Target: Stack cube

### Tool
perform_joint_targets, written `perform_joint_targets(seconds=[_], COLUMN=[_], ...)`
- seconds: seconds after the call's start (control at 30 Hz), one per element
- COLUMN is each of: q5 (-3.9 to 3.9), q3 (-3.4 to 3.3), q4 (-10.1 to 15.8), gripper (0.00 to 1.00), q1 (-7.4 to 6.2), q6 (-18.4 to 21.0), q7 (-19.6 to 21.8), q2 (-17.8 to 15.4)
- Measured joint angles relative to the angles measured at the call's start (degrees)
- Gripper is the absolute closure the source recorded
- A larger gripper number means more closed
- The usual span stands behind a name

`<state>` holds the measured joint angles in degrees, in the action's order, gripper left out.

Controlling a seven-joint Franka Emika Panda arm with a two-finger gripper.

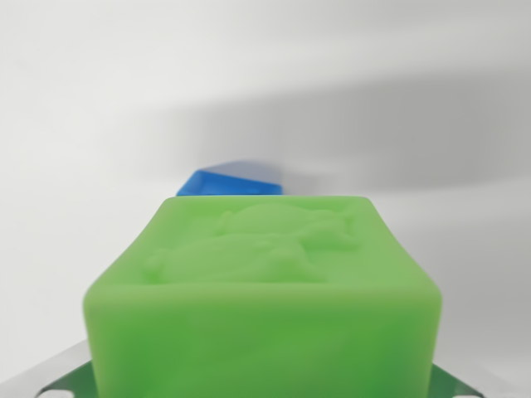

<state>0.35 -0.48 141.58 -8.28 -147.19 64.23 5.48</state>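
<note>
One green cube (265,290) fills the hand's view, blue cube (232,181) behind.

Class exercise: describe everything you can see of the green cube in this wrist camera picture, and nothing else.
The green cube fills the lower middle of the wrist view, very close to the camera. It looks like soft, matte, bright green rubber or foam with rounded edges. Its top face carries a raised relief figure, too blurred to identify. Metal parts show at both lower corners beside it; they grip it. A blue block peeks out behind its far edge.
</note>
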Motion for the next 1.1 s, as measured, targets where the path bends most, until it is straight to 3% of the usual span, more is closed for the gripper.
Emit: perform_joint_targets(seconds=[0.63, 1.1], q5=[-0.09, -0.10], q3=[0.68, 0.65], q4=[2.20, 2.46], gripper=[1.00, 1.00], q1=[-2.87, -2.89], q6=[0.49, -5.76], q7=[9.61, 9.74], q2=[-2.70, 3.65])
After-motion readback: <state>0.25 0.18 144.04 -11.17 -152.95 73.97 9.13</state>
